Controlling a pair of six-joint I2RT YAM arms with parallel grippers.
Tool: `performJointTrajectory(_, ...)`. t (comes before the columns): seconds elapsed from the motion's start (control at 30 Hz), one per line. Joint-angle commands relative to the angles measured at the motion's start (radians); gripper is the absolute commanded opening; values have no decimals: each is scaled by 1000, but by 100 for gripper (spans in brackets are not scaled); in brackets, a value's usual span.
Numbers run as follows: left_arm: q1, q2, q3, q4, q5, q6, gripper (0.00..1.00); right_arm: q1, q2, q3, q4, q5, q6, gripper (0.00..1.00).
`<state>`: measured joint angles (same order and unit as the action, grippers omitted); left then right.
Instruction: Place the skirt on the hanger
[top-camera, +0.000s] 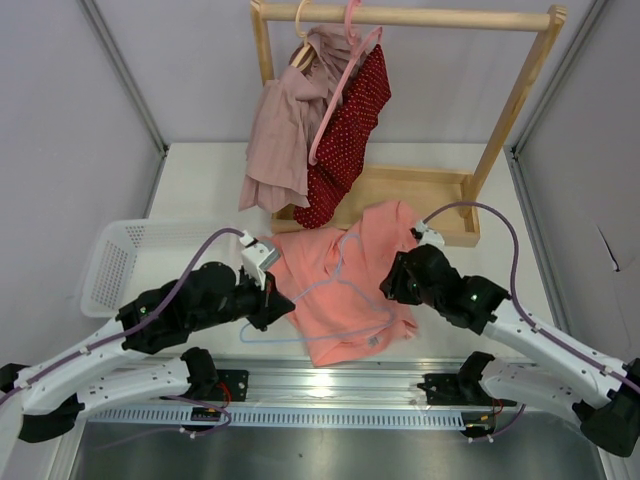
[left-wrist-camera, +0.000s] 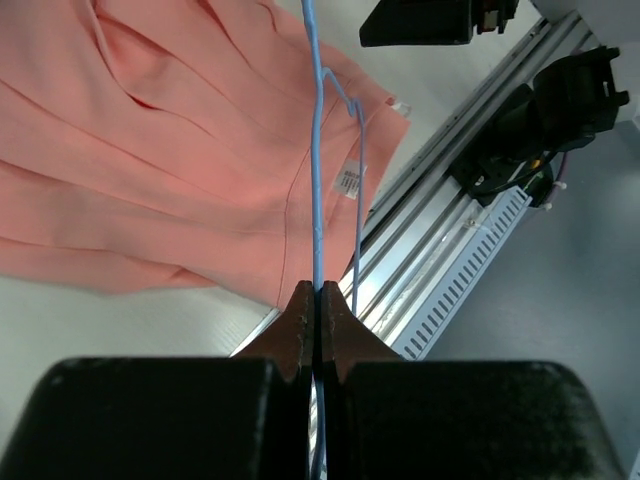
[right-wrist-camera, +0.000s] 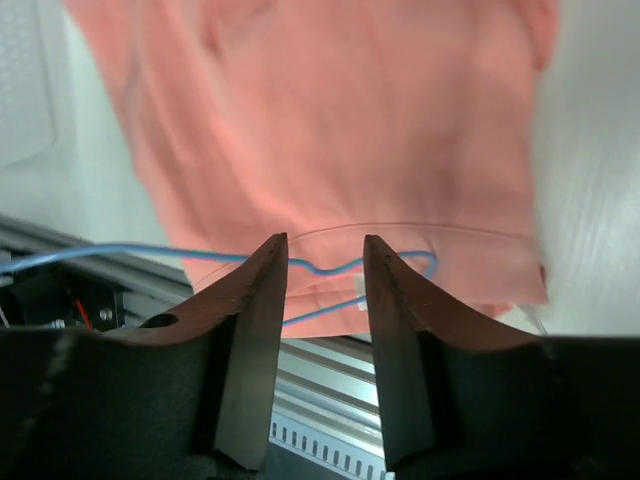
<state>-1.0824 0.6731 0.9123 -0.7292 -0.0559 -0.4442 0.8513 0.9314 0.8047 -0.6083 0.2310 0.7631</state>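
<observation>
The salmon-pink skirt lies flat on the table between the two arms. Held above it is the thin light-blue hanger, its hook pointing to the far side. My left gripper is at the hanger's left end, beside the skirt's left edge. In the left wrist view this gripper is shut on the hanger's wire, and the skirt spreads out beyond it. My right gripper hovers over the skirt's right side. In the right wrist view it is open, and the hanger's notched end and the skirt show between its fingers.
At the back stands a wooden rack holding a mauve-pink garment and a dark red dotted garment on a pink hanger. A white basket sits at the left. A metal rail runs along the near edge.
</observation>
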Motion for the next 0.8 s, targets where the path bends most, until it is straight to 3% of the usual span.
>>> performJointTrajectory(0.0, -4, -21, 7, 82, 48, 7, 0, -23, -84, -28, -177, 128, 151, 39)
performJointTrajectory(0.37, -4, -20, -4, 166, 137, 27, 0, -8, -206, -197, -295, 113, 350, 36)
performJointTrajectory(0.57, -4, 16, -19, 177, 116, 30, 0, 5, -302, -252, -370, 110, 392, 36)
performJointTrajectory(0.77, -5, 46, -49, 215, 88, 9, 0, 8, -324, -312, -328, 87, 400, 36)
